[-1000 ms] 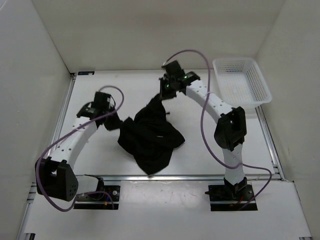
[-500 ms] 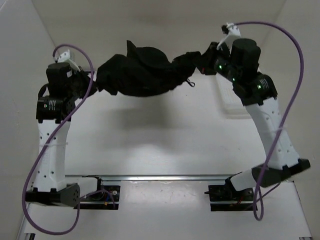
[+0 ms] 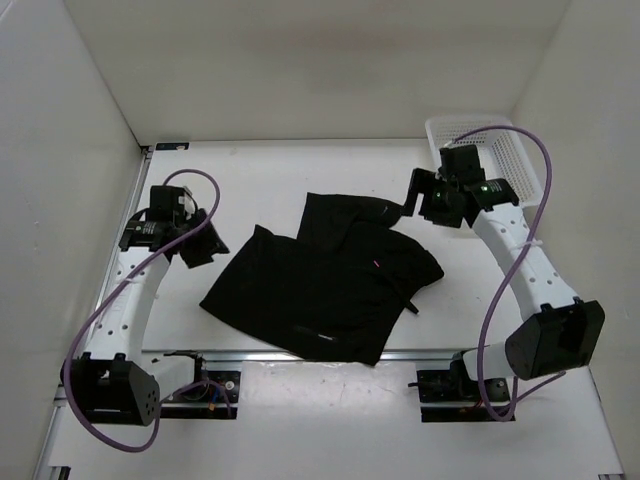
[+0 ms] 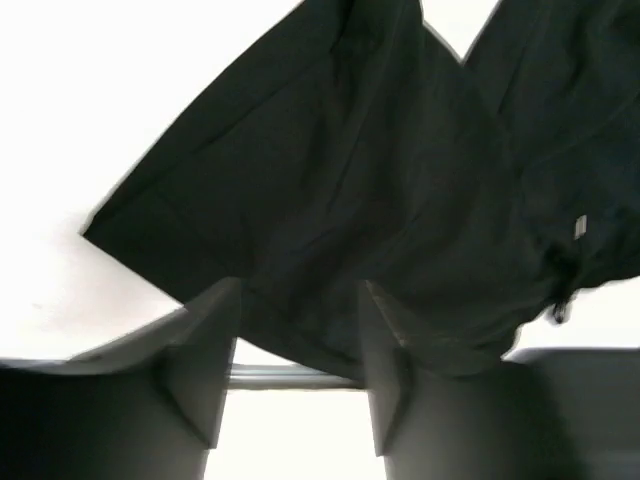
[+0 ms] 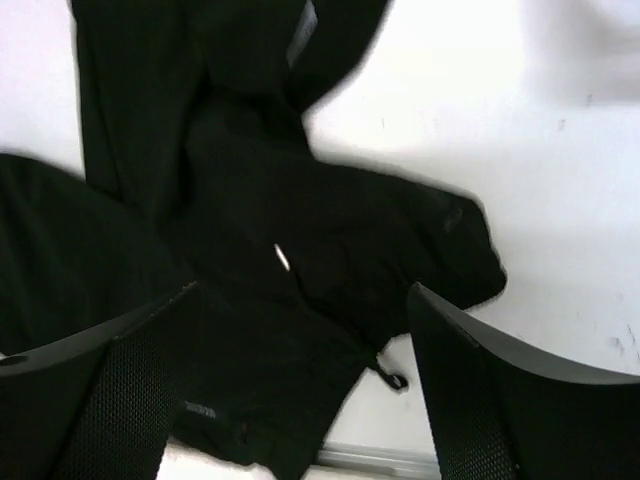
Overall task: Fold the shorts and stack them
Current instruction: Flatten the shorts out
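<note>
The black shorts point(image 3: 325, 278) lie spread out and a little rumpled on the white table, one part lapped over another at the back. In the left wrist view the shorts point(image 4: 400, 180) fill the space beyond my fingers point(image 4: 215, 345). My left gripper point(image 3: 196, 246) point(image 4: 298, 290) hovers just off the cloth's left edge, open, with nothing between its fingers. My right gripper point(image 3: 414, 196) point(image 5: 300, 290) is at the cloth's back right corner, wide open and holding nothing. Below it are the shorts point(image 5: 250, 250) and their drawstring end point(image 5: 392, 379).
A white mesh basket point(image 3: 510, 150) stands at the back right, partly behind my right arm. White walls close in the table on the left, back and right. A metal rail point(image 3: 440, 352) runs along the table's near edge.
Half a second ago the shorts hung stretched in the air between both shut grippers. Now they lie on the table, both grippers have opened and let go, and both arms have come down.
</note>
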Controlling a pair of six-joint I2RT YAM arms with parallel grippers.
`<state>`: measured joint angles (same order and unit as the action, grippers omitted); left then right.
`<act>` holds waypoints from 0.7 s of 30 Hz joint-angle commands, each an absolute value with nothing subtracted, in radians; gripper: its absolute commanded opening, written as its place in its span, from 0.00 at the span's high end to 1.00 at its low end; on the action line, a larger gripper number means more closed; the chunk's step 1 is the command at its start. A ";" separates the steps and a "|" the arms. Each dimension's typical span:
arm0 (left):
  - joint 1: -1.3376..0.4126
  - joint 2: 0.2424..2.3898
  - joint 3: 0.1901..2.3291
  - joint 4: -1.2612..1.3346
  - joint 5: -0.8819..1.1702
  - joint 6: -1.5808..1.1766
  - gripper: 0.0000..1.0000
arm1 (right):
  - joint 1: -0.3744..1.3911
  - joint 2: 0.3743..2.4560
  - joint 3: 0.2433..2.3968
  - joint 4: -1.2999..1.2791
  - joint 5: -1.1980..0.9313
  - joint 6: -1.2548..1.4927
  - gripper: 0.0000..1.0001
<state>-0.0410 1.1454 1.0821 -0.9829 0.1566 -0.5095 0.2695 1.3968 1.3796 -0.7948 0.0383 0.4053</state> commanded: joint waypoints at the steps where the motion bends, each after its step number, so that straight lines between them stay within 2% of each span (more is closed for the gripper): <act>1: -0.037 1.104 1.103 -0.969 0.132 -0.499 0.61 | 0.275 1.248 1.297 -0.833 -0.009 0.465 0.18; 2: -0.037 1.095 1.079 -0.969 0.147 -0.508 0.65 | 0.275 1.220 1.191 -0.821 -0.088 0.485 0.24; 3: -0.037 1.095 1.051 -0.960 0.159 -0.518 0.65 | 0.275 1.189 1.131 -0.789 -0.139 0.533 0.24; 6: -0.052 1.106 0.916 -0.925 0.201 -0.598 0.39 | 0.305 1.066 0.880 -0.715 -0.288 0.677 0.20; 7: -0.092 1.106 0.882 -0.902 0.201 -0.645 0.27 | 0.361 1.013 0.824 -0.669 -0.311 0.710 0.18; 8: -0.107 1.132 0.867 -0.902 0.215 -0.673 0.10 | 0.398 0.991 0.746 -0.654 -0.311 0.738 0.15; 10: -0.116 1.158 0.815 -0.879 0.238 -0.725 0.05 | 0.510 0.979 0.710 -0.653 -0.259 0.790 0.13; 13: -0.117 1.232 0.773 -0.856 0.227 -0.747 0.05 | 0.631 1.028 0.701 -0.667 -0.141 0.833 0.11; 15: -0.117 1.287 0.741 -0.842 0.175 -0.787 0.10 | 0.666 1.093 0.689 -0.658 -0.108 0.851 0.09; 16: -0.117 1.296 0.732 -0.842 0.175 -0.802 0.16 | 0.675 1.115 0.680 -0.647 -0.107 0.860 0.09; 19: -0.126 1.305 0.698 -0.775 0.166 -0.857 0.20 | 0.655 1.193 0.620 -0.539 -0.150 0.871 0.09; 20: -0.126 1.305 0.698 -0.766 0.157 -0.867 0.27 | 0.638 1.215 0.603 -0.479 -0.170 0.871 0.09; 21: -0.126 1.342 0.698 -0.765 0.156 -0.867 0.31 | 0.599 1.256 0.589 -0.453 -0.204 0.871 0.15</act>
<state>-0.1177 1.3266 0.6937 -0.8402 0.1787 -0.8131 0.6510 1.1992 0.6331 -0.5705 -0.1658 0.8326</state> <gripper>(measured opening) 0.707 0.872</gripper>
